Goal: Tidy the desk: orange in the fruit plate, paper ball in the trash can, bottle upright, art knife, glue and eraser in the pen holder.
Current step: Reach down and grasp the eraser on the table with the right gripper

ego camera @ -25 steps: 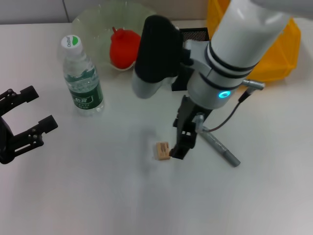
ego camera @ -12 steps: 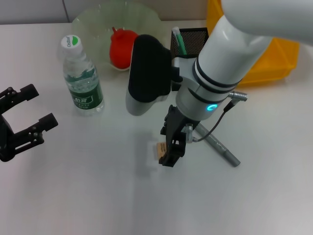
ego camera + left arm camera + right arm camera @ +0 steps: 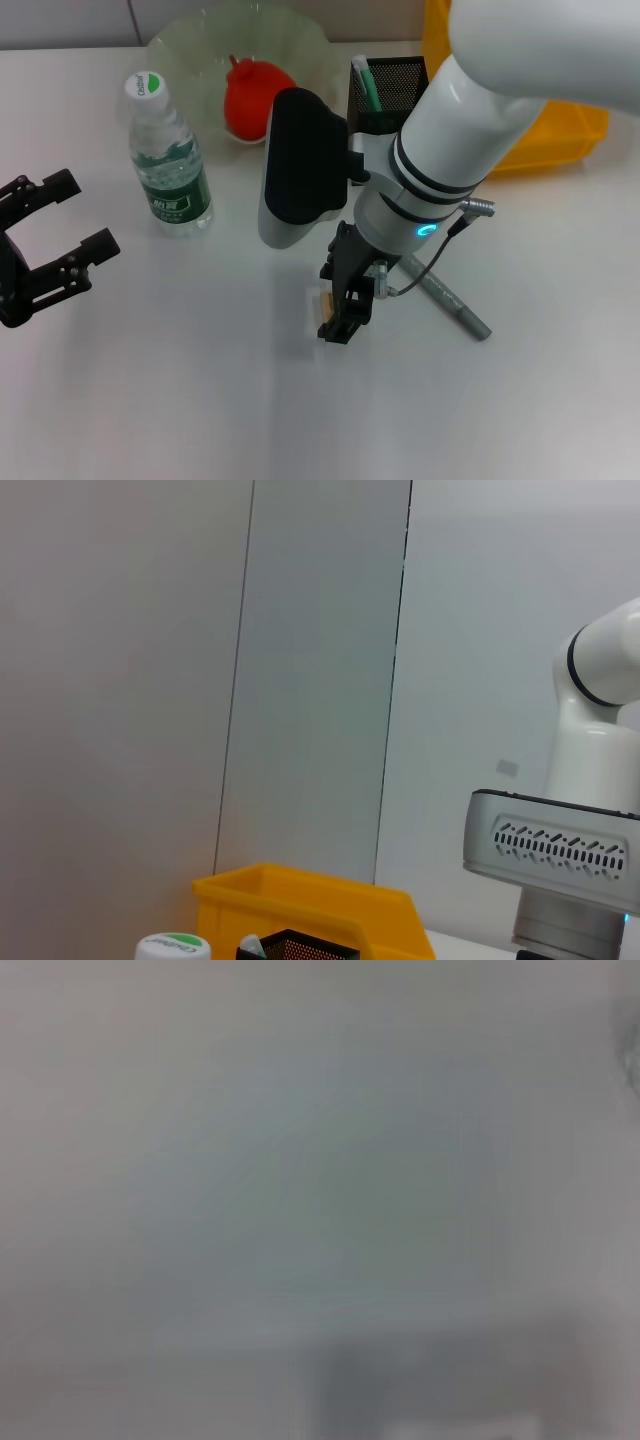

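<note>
Since a second ago my right gripper (image 3: 338,305) has travelled leftward across the desk (image 3: 200,400) and now stands over the eraser (image 3: 323,303), which was then clear of it on the left. The wrist points steeply down — the posture for a top grasp on a small flat item. The eraser lies on the desk, mostly covered by my fingers; only its left edge shows, so it appears to sit between them, though I cannot tell whether they are parted or closed on it. The art knife (image 3: 450,300) lies just to the right, awaiting its turn. My left gripper (image 3: 45,240) waits at the left edge, fingers apart, holding nothing. The pen holder (image 3: 385,85) stands behind my arm — the eraser's destination.
</note>
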